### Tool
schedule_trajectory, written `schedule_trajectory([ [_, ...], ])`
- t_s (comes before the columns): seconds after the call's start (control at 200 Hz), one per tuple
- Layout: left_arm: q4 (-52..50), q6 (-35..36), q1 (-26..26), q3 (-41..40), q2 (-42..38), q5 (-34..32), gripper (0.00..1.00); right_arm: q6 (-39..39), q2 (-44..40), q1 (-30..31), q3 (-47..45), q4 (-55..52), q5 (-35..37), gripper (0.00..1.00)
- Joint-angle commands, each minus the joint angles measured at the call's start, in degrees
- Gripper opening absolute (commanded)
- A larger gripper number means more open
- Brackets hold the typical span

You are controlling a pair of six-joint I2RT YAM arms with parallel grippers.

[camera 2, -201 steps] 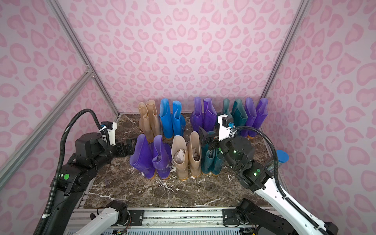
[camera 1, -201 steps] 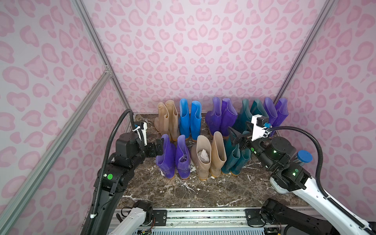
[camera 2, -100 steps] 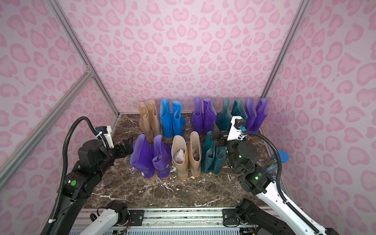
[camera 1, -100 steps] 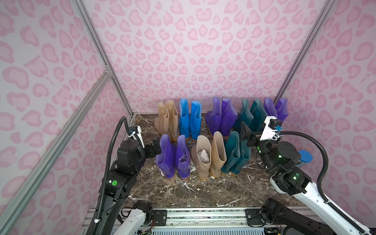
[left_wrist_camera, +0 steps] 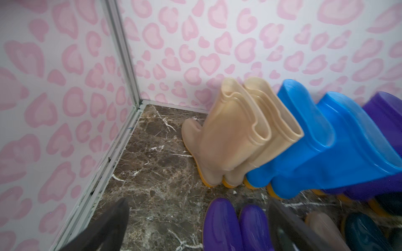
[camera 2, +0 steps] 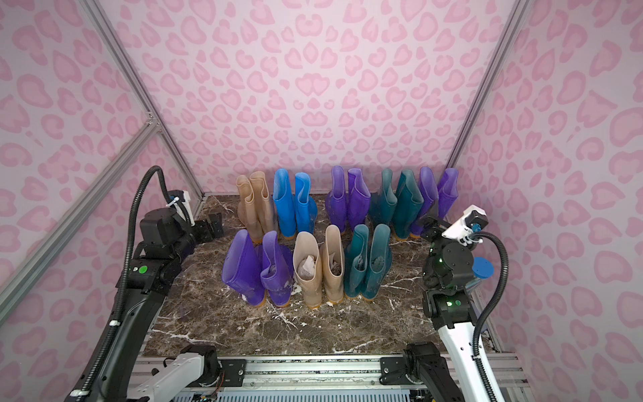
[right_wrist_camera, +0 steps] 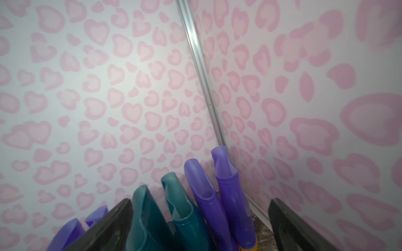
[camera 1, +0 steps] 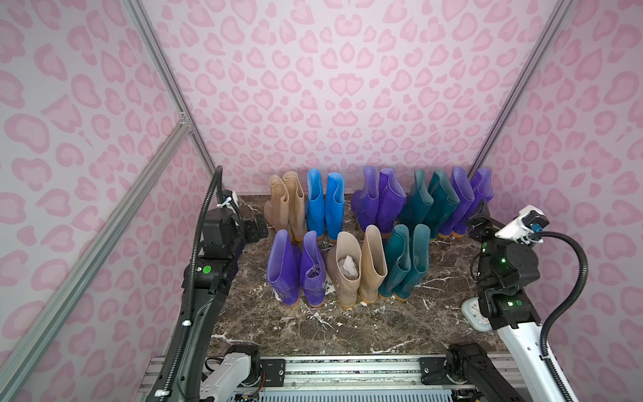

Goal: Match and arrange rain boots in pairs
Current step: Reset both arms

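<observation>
— On the bench [camera 1: 313,330]: rain boots [camera 2: 311,289] upright in two rows, shafts straight up. Any odd couple?

— None spotted. Against the back wall [camera 1: 330,104], from left: back beige pair [camera 1: 285,205], blue pair [camera 1: 325,205], middle purple pair [camera 1: 377,202], back teal pair [camera 1: 429,202], corner purple pair [camera 1: 466,200]. In the near row: front purple pair [camera 1: 295,268], front beige pair [camera 1: 362,264], front teal pair [camera 1: 405,261], set colour beside colour.

— Closest to the left end effector [camera 1: 256,227]?

— Back beige pair and front purple pair, both just to its right, apart from it. Spread wide, clasping nothing, touching nothing. Confirmed by the left wrist view: bench, purple toes, beige and blue boots past the fingers [left_wrist_camera: 104,228].

— And the right end effector [camera 1: 478,222]?

— In front of the corner purple pair, facing it. Overlapping that shaft in both top views, so contact hard to call. Spread wide as well; by the right wrist view, teal and purple shafts ahead, none clasped.

— Next move?

— Likely none on the boots; looks finished. For any straightening, reach sideways across an upright shaft, with the end effector on that side.
</observation>
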Motion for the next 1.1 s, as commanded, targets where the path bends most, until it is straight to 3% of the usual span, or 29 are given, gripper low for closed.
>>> schedule_trajectory([
  [0.0,6.59,-0.37,3.54,-4.63,1.01,4.67,0.99,-5.35,-1.06,-3.46,-7.23,12.72,-6.39,0.99],
  [0.15,12.97,2.31,3.96,-12.86,2.2,1.23,0.99,-9.41,0.81,-4.91,-16.75,23.59,-7.26,0.99],
  [0.26,17.83,3.35,3.92,-16.83,2.34,0.8,0.99,-9.23,4.03,-5.39,-19.07,24.52,-6.02,0.99],
  [0.415,19.48,6.48,3.11,-19.55,5.09,1.25,0.99,-7.28,9.89,-5.63,-24.15,31.02,-11.9,0.99],
  [0.565,26.17,5.52,0.44,-27.07,6.72,-3.29,0.99,-8.95,17.2,-5.44,-27.63,39.0,-17.57,0.99],
  [0.69,36.77,6.91,-0.52,-32.42,8.9,-2.12,0.99,-9.69,24.5,-5.26,-28.2,42.49,-21.43,0.99],
  [0.845,42.96,13.78,-0.65,-34.88,13.08,2.8,0.99,-9.93,31.43,-3.58,-30.52,49.85,-21.75,0.99],
  [0.945,51.5,13.15,-0.69,-38.65,15.92,8.28,0.99,-12.78,35.54,-2.17,-30.19,49.79,-23.43,1.0],
  [1.095,54.81,16.73,-0.65,-38.72,19.51,11.02,0.99,-14.39,36.8,-2.13,-29.05,49.49,-24.71,1.0],
])
